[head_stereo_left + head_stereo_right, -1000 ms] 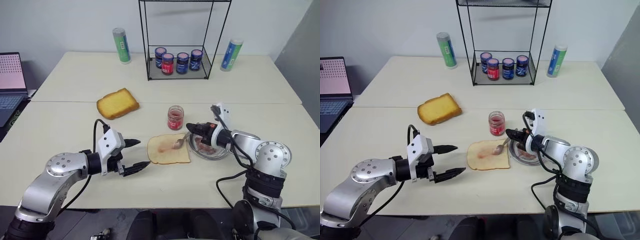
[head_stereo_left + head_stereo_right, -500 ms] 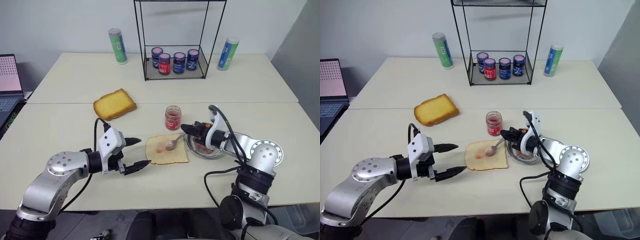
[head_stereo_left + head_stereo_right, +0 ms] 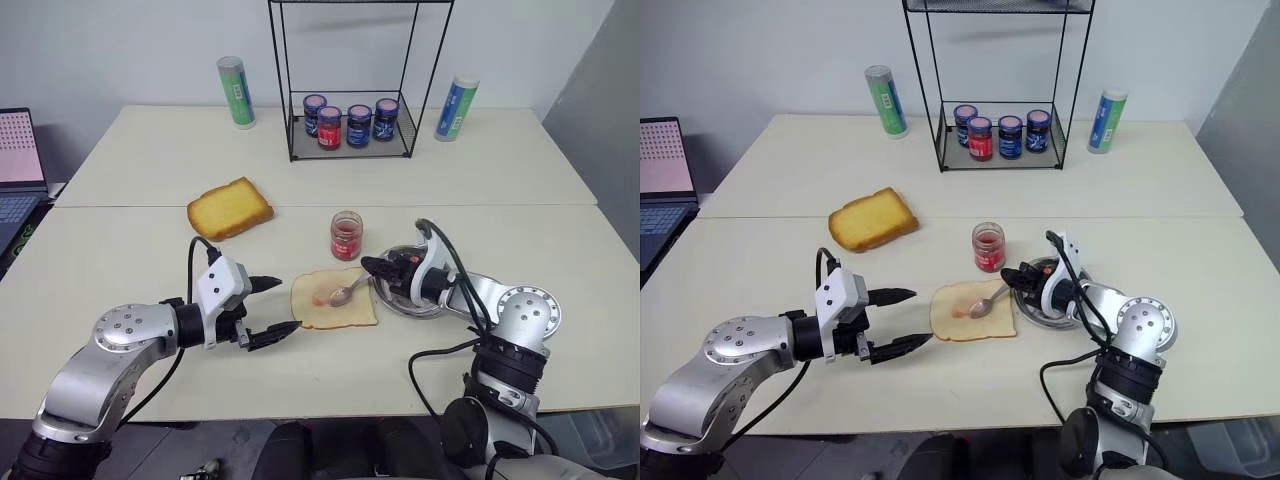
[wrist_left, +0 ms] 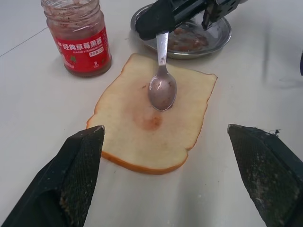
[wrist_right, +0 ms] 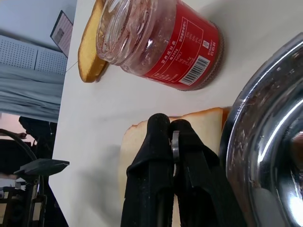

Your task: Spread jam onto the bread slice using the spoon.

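The pale bread slice (image 3: 330, 306) lies flat on the table in front of me, with a faint pink smear of jam (image 4: 151, 122) near its middle. My right gripper (image 3: 370, 266) is shut on the handle of the silver spoon (image 4: 162, 90). The spoon's bowl, coated with jam, sits on or just over the slice; I cannot tell which. My left gripper (image 3: 287, 305) stands open just left of the bread, holding nothing. The small jam jar (image 3: 346, 235) with its red label stands open behind the slice.
A steel dish (image 3: 437, 308) with jam residue sits right of the bread, under my right hand. A thick golden toast chunk (image 3: 229, 207) lies back left. A wire rack (image 3: 350, 150) with several capped jars, two cans and a laptop (image 3: 15, 160) stand farther off.
The camera view shifted early on. My right wrist has rolled a little with the spoon, whose bowl stays over the bread. The left arm has not moved.
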Tool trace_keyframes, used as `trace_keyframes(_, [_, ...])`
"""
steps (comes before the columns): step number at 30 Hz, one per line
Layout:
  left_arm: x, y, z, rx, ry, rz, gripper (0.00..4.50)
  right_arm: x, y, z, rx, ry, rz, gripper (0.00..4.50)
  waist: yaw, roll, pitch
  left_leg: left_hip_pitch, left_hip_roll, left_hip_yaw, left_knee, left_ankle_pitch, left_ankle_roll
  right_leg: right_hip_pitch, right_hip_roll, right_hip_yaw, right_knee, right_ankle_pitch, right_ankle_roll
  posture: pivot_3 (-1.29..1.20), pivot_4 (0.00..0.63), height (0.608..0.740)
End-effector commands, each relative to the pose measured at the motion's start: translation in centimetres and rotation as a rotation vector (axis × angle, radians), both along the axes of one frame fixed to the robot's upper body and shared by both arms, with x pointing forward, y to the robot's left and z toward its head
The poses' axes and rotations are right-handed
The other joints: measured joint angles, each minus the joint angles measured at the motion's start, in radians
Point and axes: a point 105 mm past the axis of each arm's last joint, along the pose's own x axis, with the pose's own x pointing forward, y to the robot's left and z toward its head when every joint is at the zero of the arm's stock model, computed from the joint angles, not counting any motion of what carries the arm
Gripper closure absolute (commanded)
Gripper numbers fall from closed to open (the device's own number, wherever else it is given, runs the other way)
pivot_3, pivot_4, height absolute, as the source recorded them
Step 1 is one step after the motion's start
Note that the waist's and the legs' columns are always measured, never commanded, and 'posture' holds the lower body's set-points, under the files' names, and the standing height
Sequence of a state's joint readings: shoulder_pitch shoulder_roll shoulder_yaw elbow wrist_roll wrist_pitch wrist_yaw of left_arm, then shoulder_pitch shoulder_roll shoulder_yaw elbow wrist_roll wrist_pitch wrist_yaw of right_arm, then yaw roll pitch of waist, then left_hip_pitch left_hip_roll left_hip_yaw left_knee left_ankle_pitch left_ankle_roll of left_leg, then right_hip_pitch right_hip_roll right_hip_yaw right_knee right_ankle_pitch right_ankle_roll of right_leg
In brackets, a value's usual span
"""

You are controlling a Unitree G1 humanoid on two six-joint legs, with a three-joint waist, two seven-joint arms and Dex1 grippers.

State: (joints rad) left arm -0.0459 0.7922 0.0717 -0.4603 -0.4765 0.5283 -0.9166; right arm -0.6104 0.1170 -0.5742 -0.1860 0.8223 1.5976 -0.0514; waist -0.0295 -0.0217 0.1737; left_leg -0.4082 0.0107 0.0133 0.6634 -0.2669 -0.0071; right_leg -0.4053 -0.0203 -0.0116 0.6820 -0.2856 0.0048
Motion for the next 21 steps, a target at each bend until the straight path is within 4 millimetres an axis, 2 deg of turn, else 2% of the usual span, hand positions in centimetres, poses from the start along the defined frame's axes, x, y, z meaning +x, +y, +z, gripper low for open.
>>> trace_keyframes(1, [0.0,-0.2,0.7,0.004,-0.038,-0.016,0.15,-0.2,1.3,2.8,0.068,-0.091,0.04,4.42,0.0,0.0,0.0,0.0,0.0,0.0,0.0,0.0,0.0,0.0,0.0,0.0,0.0,0.0,0.0,0.0,0.15,0.74])
trace_keyframes(9, [0.1,0.0,1.0,0.008,-0.044,-0.013,0.15,-0.1,2.3,3.1,0.129,-0.072,0.049,4.42,0.0,0.0,0.0,0.0,0.0,0.0,0.0,0.0,0.0,0.0,0.0,0.0,0.0,0.0,0.0,0.0,0.15,0.74])
trace_keyframes(13, [0.4,-0.5,1.9,0.014,-0.06,-0.047,0.15,0.0,0.8,5.3,0.153,-0.17,0.048,4.42,0.0,0.0,0.0,0.0,0.0,0.0,0.0,0.0,0.0,0.0,0.0,0.0,0.0,0.0,0.0,0.0,0.15,0.74])
trace_keyframes(15, [0.7,-1.6,2.7,0.005,-0.072,-0.092,0.15,-0.6,-0.7,6.1,0.155,-0.235,0.052,4.42,0.0,0.0,0.0,0.0,0.0,0.0,0.0,0.0,0.0,0.0,0.0,0.0,0.0,0.0,0.0,0.0,0.15,0.74])
trace_keyframes(19, [1.0,-3.9,3.9,-0.007,-0.092,-0.179,0.15,-1.5,-3.6,6.3,0.116,-0.288,0.016,4.42,0.012,0.0,0.0,-0.001,-0.001,0.0,0.0,0.0,0.0,0.001,0.0,-0.001,-0.001,0.0,0.0,0.0,0.15,0.74])
trace_keyframes(21, [1.1,-5.1,4.2,-0.012,-0.099,-0.223,0.15,-1.5,-5.7,6.1,0.061,-0.295,-0.057,4.42,0.012,-0.001,0.0,-0.001,-0.002,0.001,0.001,0.0,0.0,0.001,-0.001,0.0,-0.002,0.0,0.0,0.0,0.15,0.74])
